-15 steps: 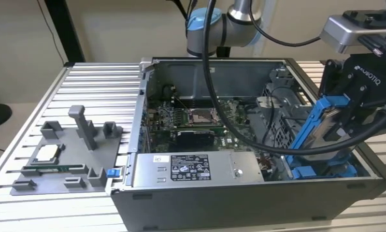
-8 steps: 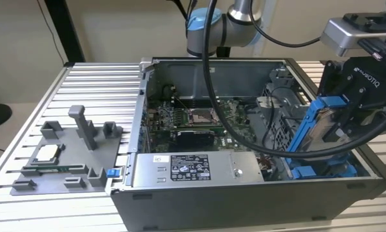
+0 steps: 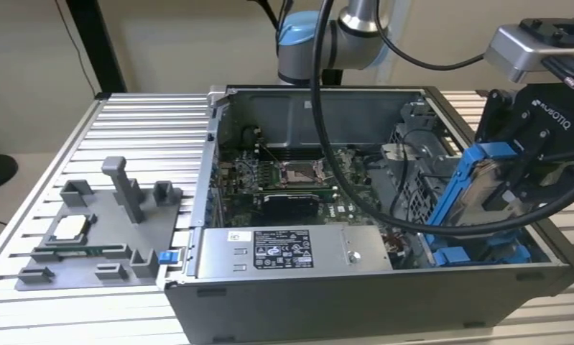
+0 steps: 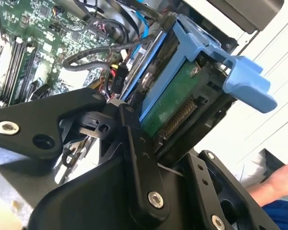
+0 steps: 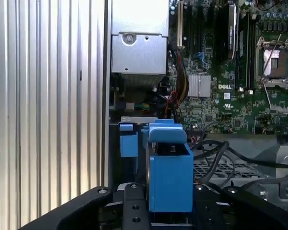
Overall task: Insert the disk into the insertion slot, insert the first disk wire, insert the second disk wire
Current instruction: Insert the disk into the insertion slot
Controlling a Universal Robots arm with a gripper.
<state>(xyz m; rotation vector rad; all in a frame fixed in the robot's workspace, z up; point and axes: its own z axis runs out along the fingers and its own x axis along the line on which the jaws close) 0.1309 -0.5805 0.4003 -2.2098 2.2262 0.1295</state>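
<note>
The disk, a drive in a bright blue carrier, hangs tilted on edge above the exterior view's right side of the open computer case. My gripper is shut on it, black fingers clamped on both faces. In the second wrist view the disk's green circuit board and blue carrier tab show. Below it lies the insertion slot, a bay with blue guide parts and a perforated metal wall. Loose black cables lie by the bay.
A labelled grey power supply box sits along the case's near wall, beside the motherboard. A grey fixture plate lies on the ribbed table at the exterior view's left. The arm's black cable hangs across the case. A person's hand is nearby.
</note>
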